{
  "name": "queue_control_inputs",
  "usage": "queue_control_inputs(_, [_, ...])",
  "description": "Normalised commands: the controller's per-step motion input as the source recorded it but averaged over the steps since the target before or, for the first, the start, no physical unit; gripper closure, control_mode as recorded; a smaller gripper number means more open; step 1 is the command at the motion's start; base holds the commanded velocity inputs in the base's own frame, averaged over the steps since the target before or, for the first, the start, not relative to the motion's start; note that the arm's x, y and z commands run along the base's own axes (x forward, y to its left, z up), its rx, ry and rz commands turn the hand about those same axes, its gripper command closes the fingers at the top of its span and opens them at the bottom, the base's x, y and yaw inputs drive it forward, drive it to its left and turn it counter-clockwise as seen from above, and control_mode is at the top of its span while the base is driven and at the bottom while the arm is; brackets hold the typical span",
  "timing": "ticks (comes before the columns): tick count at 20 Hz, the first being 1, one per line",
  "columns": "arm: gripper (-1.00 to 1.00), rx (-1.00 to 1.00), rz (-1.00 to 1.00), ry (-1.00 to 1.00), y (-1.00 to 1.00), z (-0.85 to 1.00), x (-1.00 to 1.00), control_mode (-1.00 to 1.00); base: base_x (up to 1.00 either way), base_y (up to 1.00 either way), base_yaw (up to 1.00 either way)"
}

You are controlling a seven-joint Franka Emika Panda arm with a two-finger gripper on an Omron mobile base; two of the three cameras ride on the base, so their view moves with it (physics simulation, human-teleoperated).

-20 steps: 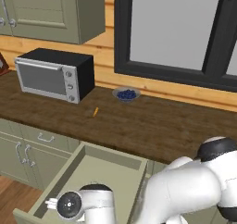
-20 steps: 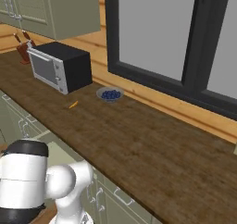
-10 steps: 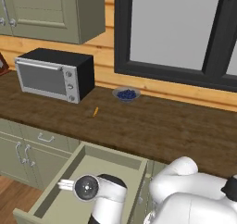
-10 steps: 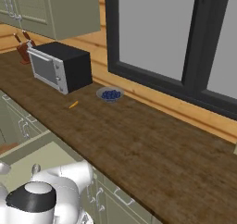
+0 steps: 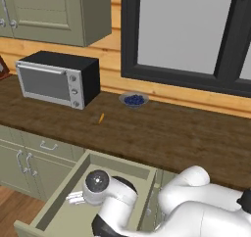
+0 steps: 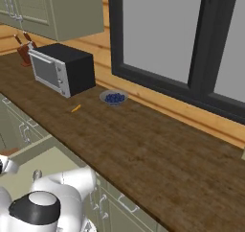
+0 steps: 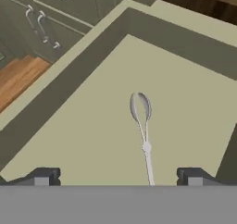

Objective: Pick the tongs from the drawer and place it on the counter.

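Since a second ago your arm has swung further in over the open drawer [image 5: 59, 216], its wrist now sitting above the middle of the floor rather than at the front left corner; the base views have not shifted, so the base stayed put.

Nearest you, in the hand view, the gripper [image 7: 115, 176] hangs over the pale-green drawer floor with its two dark fingertips [image 7: 42, 176] set wide apart and nothing between them. The tongs [image 7: 142, 135] lie flat on that floor directly between the tips, the rounded spoon-like end pointing away from the hand and the slim shaft running back toward it until the bottom of the view cuts it off. You cannot tell from this view how far above the tongs the tips are. In the left base view the pale fingers of the gripper show just left of the wrist, over the drawer floor.

Beyond the drawer, the counter [image 5: 162, 133] runs across both base views. On it, a tiny orange stick [image 5: 101, 117] lies near the front edge, a small bowl of blueberries [image 5: 134, 100] sits further back by the wall, and a microwave [image 5: 56, 78] stands to the left. Behind that is the dark-framed window [image 5: 196, 35].
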Motion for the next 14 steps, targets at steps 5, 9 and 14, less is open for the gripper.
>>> queue_control_inputs(5, [-1.00,-0.09,0.01,0.24,-0.06,-0.03,0.00,-1.00,0.00,0.00,0.00])
queue_control_inputs(9, [-1.00,-0.07,0.00,0.10,-0.01,-0.31,0.00,-1.00,0.00,0.00,0.00])
queue_control_inputs(14, [-1.00,0.00,0.00,0.00,0.00,-0.46,0.01,-1.00,0.00,0.00,0.00])
